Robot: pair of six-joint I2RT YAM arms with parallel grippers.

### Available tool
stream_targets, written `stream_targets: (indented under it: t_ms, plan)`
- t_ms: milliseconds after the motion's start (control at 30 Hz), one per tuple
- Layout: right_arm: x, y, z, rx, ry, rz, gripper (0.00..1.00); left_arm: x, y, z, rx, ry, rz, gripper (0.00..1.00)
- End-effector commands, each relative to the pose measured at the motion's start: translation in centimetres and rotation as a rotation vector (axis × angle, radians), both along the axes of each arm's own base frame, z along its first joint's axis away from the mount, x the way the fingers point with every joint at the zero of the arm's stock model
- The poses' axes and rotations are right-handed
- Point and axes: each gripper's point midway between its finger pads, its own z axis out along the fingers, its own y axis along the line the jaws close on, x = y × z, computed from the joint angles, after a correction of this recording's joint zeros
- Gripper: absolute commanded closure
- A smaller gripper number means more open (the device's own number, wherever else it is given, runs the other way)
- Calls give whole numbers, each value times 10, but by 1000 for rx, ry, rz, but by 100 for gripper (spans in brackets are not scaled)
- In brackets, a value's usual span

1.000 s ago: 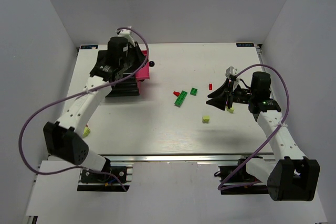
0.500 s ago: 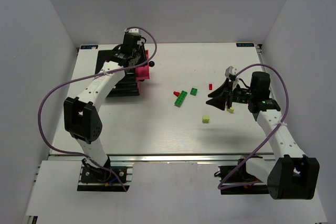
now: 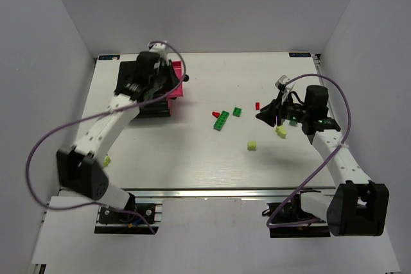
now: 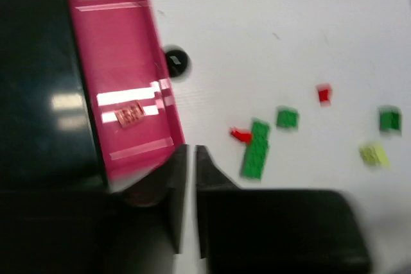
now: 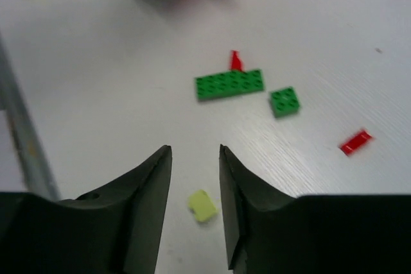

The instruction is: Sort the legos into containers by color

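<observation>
White surface [image 3: 192, 152] bears a green lego strip [image 3: 221, 120]. Left of it, left hand [image 4: 191, 152], nearly closed, empty, beside a pink drawer [image 4: 115, 62]; right of it, right hand [image 5: 195, 153], narrowly open, empty.

left arm [image 3: 103, 126] stretches up from its base, wrist bent over the black cabinet [image 3: 154, 108]; left gripper [image 4: 191, 153] has fingers almost together, gripping nothing. right arm [image 3: 334, 152] reaches well right of the cabinet; right gripper [image 5: 194, 158] points toward it, fingers parted, empty.
</observation>
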Motion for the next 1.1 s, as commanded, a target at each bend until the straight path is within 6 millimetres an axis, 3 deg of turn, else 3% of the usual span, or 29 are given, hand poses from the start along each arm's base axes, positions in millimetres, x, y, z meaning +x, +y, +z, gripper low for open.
stream_targets:
  t_ms: [0, 33, 67, 100, 133, 167, 300, 367, 400, 433, 500, 533, 700, 1067]
  plan:
    - [59, -32, 6, -107, -58, -284, 57, -73, -28, 67, -192, -213, -300, 71]
    - [80, -46, -8, -166, -21, -385, 49, -90, -27, 65, -200, -228, -340, 60]
    - [85, -52, -18, -201, 29, -415, 46, -116, -27, 56, -217, -238, -404, 41]
    - [107, -58, -18, -238, 53, -461, 43, -127, -24, 49, -201, -247, -426, 36]
    - [114, -60, -21, -254, 78, -473, 38, -142, -18, 55, -197, -286, -443, 33]
    - [120, -61, -24, -259, 115, -497, 37, -152, -14, 34, -175, -254, -452, 31]
    - [164, -73, -48, -319, 203, -688, 37, -170, 8, 15, -77, -276, -427, 27]
    - [172, -71, -59, -338, 259, -704, 37, -174, 18, 9, -46, -290, -407, 26]
    - [171, -72, -86, -376, 349, -719, 36, -180, 23, 6, -33, -310, -402, 23]
    - [179, -69, -82, -380, 350, -717, 36, -182, 26, 2, -21, -318, -391, 22]
    - [182, -67, -100, -406, 390, -714, 35, -188, 31, 6, -19, -377, -382, 19]
    - [184, -66, -103, -410, 389, -712, 35, -189, 35, -1, -9, -376, -368, 16]
    - [184, -58, -133, -478, 424, -698, 36, -191, 49, 14, 4, -447, -307, 12]
    - [183, -40, -162, -531, 462, -662, 41, -192, 56, 16, 20, -457, -274, 12]
